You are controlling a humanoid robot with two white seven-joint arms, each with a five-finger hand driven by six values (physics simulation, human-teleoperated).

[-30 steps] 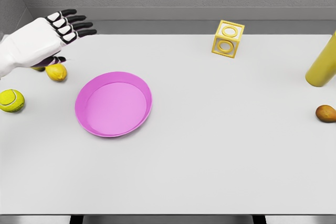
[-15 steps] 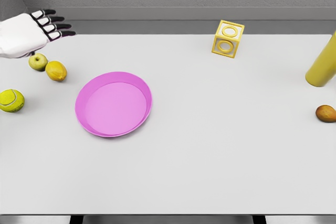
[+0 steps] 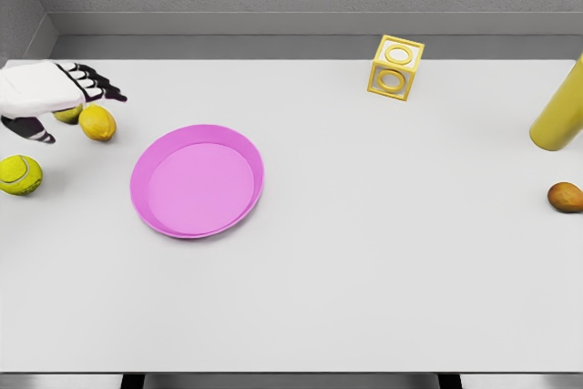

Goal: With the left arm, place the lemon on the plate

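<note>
a: what sits nearest on the white table (image 3: 364,298)?

b: a round pink plate (image 3: 197,180), shallow and holding nothing, left of the middle. it likely waits there as the drop spot.

a: and the lemon?

b: the lemon (image 3: 97,122) lies on the table just beyond the plate's upper left. it is small, glossy, deep yellow, with a nub at one end.

a: where is the left hand?

b: the left hand (image 3: 50,93) hovers beside the lemon at the left edge, fingers spread and holding nothing, seemingly lining up a grasp. a small greenish fruit (image 3: 67,115) hides partly beneath it.
</note>
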